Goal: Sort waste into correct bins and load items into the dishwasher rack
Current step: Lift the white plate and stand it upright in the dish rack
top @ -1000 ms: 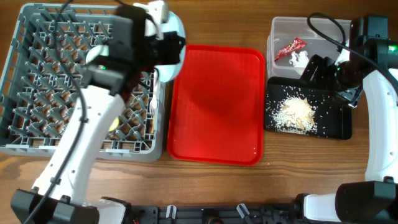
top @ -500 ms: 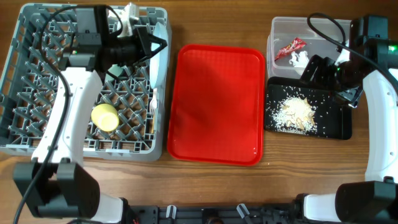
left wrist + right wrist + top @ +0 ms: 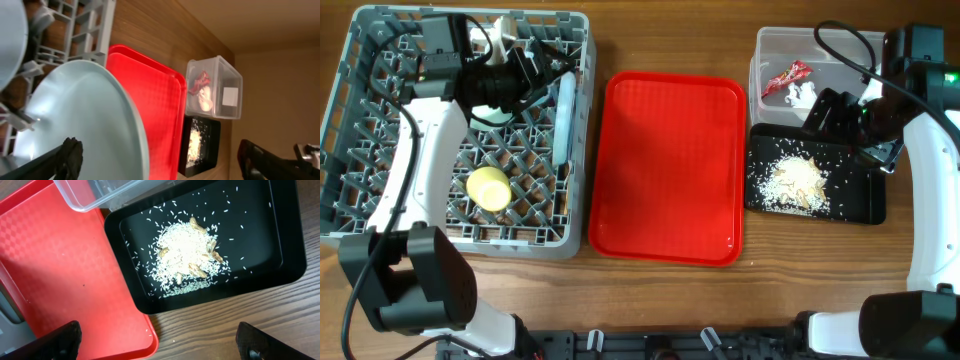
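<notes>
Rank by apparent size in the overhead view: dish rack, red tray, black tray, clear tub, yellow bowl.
1. dish rack
2. red tray
3. black tray and clear tub: too close to rank, since the right arm hides part of the tub
4. yellow bowl

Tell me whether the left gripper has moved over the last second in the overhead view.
Yes. The left gripper has shifted left, away from the red tray and further over the dishwasher rack.
</notes>
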### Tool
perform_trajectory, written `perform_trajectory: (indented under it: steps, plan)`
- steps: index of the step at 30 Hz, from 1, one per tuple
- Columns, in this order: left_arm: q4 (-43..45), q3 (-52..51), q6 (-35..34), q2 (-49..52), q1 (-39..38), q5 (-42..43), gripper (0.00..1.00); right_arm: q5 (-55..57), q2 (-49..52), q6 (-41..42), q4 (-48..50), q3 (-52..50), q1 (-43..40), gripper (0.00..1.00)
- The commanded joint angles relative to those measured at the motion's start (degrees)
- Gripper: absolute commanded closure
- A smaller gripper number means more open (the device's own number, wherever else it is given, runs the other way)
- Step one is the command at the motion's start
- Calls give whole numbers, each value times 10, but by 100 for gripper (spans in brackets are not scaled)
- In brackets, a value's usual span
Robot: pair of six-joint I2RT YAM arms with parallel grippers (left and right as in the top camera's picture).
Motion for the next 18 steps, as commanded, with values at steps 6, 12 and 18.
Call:
perform_trajectory:
  steps: [6,12,18]
  plan:
    - [-13,0,43,-63,2,-157,0,-65,-5,-87,19,0,1,0]
    - [-106,0,58,-90,-38,-387,0,-125,-5,-112,128,0,56,0]
    - [-214,0,57,-86,-50,-414,0,-84,5,-87,192,-1,123,0]
